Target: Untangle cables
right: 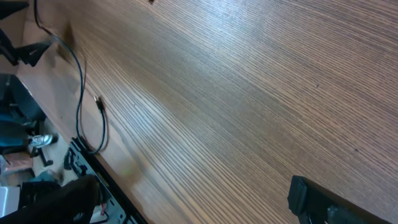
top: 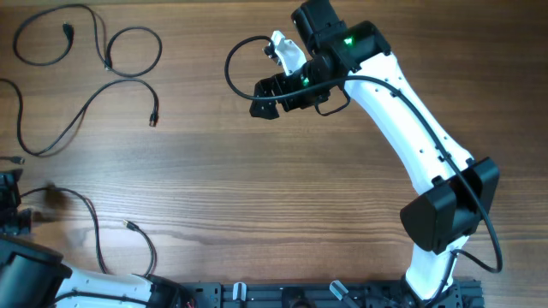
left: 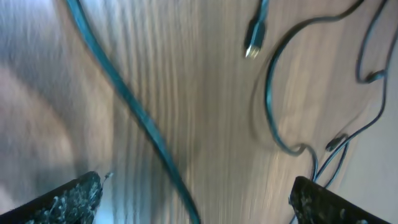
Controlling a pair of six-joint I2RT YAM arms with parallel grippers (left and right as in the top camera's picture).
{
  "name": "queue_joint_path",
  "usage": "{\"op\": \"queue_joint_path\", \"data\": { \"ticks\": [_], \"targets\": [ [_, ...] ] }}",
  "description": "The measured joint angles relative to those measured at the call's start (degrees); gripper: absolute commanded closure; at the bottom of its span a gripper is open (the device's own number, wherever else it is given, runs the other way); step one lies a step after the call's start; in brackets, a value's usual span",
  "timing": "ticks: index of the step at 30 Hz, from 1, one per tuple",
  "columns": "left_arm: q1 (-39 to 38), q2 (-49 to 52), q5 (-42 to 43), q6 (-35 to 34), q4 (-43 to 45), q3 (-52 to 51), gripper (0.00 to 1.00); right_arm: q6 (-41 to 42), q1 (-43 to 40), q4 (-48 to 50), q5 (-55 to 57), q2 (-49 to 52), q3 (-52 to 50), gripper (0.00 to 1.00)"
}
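Several thin black cables lie loose on the wooden table. One loops at the top left (top: 51, 38), and one with a round loop (top: 128, 56) ends in a plug (top: 154, 120). A third cable (top: 92, 224) curves at the lower left. My left gripper (top: 10, 205) sits at the far left edge, mostly out of frame. In the blurred left wrist view its jaws (left: 199, 205) are open, and a cable (left: 137, 118) runs across the table between them. A plug (left: 252, 46) lies beyond. My right gripper (top: 259, 98) hovers at the top centre, its jaws (right: 193, 205) open and empty.
A black wire loop (top: 229, 68) hangs beside the right wrist. The right wrist view shows the lower-left cable (right: 81, 93) and a black rail (right: 93, 168) along the table's front edge. The right arm (top: 411, 128) spans the right side.
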Motion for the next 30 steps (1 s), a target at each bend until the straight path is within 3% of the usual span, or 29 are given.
{"op": "queue_joint_path", "data": {
  "ticks": [7, 10, 14, 19, 21, 30],
  "targets": [
    [-6.47, -8.0, -2.05, -1.14, -12.22, 2.29, 0.0, -1.09, 0.0, 0.04, 0.0, 0.0, 0.0, 0.0],
    [-14.64, -14.88, -8.07, -1.31, -21.62, 3.19, 0.0, -1.11, 0.0, 0.07, 0.02, 0.0, 0.0, 0.0],
    [-24.52, -16.46, -16.65, -1.33, -31.01, 2.91, 0.0, -1.11, 0.0, 0.28, 0.02, 0.0, 0.0, 0.0],
    [-34.34, -16.46, -29.29, -5.64, -30.8, -5.57, 0.02, -1.27, 0.0, 1.09, 0.02, 0.0, 0.0, 0.0],
    [-36.17, -16.37, -32.17, -7.58, -29.75, -9.92, 0.09, -1.31, 0.0, 1.07, 0.02, 0.0, 0.0, 0.0],
    [-42.18, -16.35, -31.82, -12.81, -29.0, -16.76, 0.15, -1.31, 0.0, 2.58, 0.02, 0.0, 0.0, 0.0]
  ]
}}
